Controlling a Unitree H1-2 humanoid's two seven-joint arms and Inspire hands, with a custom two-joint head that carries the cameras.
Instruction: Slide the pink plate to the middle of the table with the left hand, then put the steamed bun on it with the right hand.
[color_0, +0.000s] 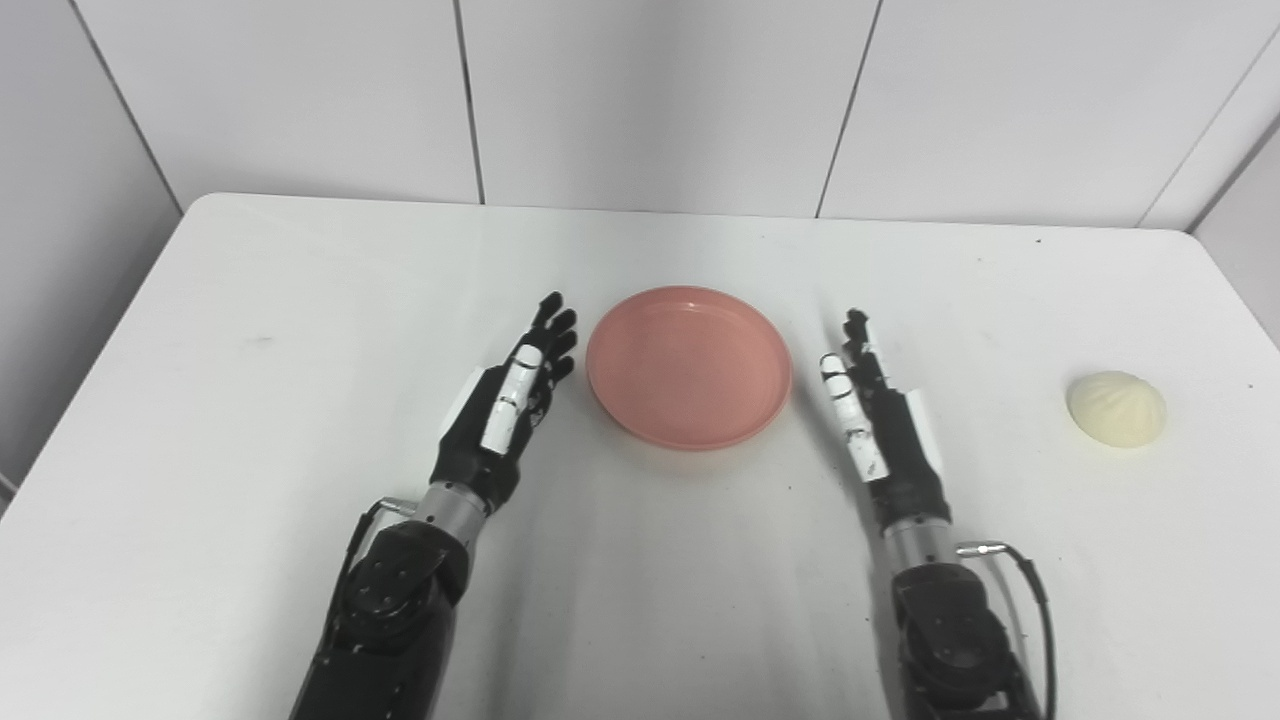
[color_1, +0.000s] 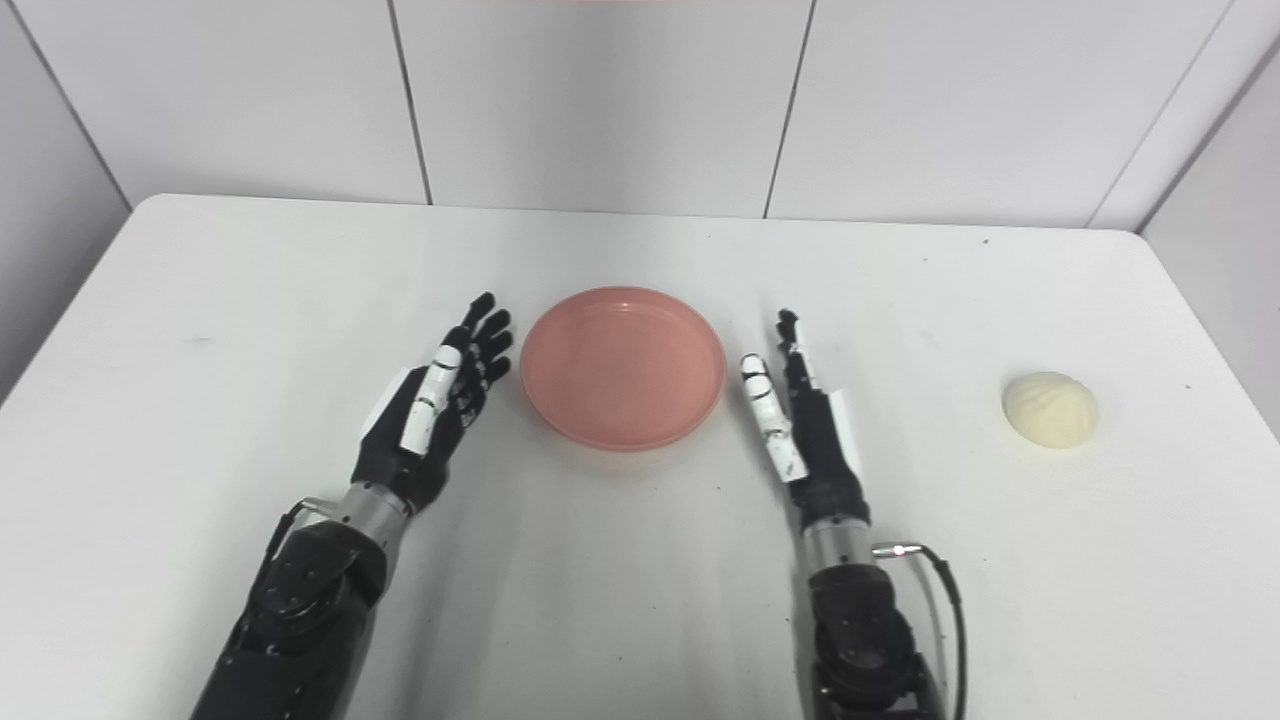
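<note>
The pink plate (color_0: 689, 366) lies flat near the middle of the white table (color_0: 300, 300), with nothing on it. My left hand (color_0: 510, 400) stands just left of the plate, fingers stretched out and open, a small gap from the rim. Just right of the plate stands my right hand (color_0: 872, 410), also open with straight fingers, holding nothing. The steamed bun (color_0: 1116, 408), pale cream with a pleated top, sits far to the right near the table's edge, well apart from the right hand.
The table's right edge (color_0: 1240, 300) runs close behind the bun. White wall panels (color_0: 650, 100) rise behind the far edge of the table. A cable (color_0: 1040, 600) loops off my right forearm.
</note>
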